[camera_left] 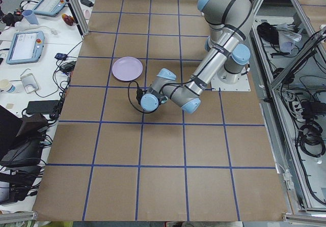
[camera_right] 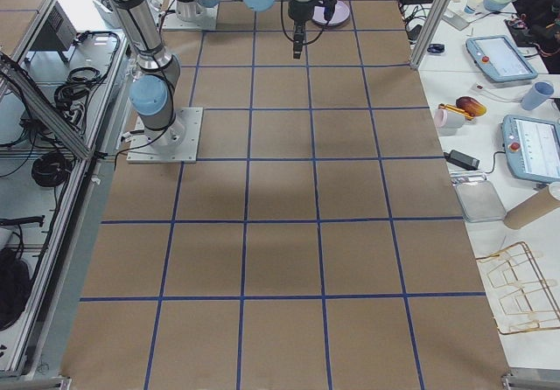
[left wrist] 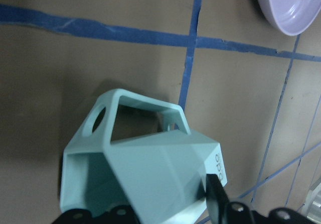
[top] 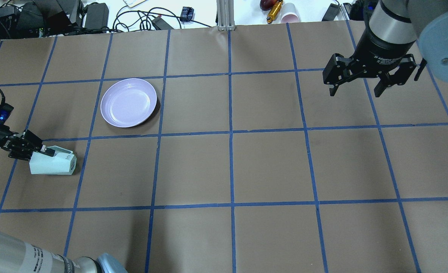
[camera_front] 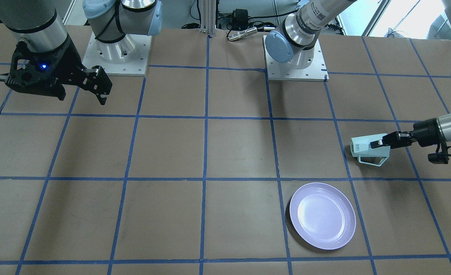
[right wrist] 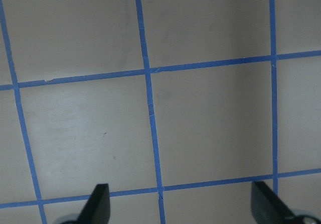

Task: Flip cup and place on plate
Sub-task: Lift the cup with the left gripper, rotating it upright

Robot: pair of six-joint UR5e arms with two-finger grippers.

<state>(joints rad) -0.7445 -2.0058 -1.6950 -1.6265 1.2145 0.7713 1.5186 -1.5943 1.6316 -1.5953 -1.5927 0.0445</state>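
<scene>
The pale mint-green cup (camera_front: 363,149) is on its side, base with dark lettering turned toward the table's middle, handle (camera_front: 378,162) on the plate's side. It also shows in the overhead view (top: 53,163) and the left wrist view (left wrist: 150,169). My left gripper (camera_front: 378,144) is shut on the cup near its rim, coming in at a slant from the table's edge. I cannot tell whether the cup touches the table. The lavender plate (camera_front: 322,215) lies empty one square away (top: 129,102). My right gripper (top: 356,85) is open and empty, high above the other end of the table.
Blue tape lines divide the brown table into squares. The arm bases (camera_front: 296,57) stand on white mounting plates at the robot's side. Cables, a paper cup (top: 290,17) and gear lie beyond the far table edge.
</scene>
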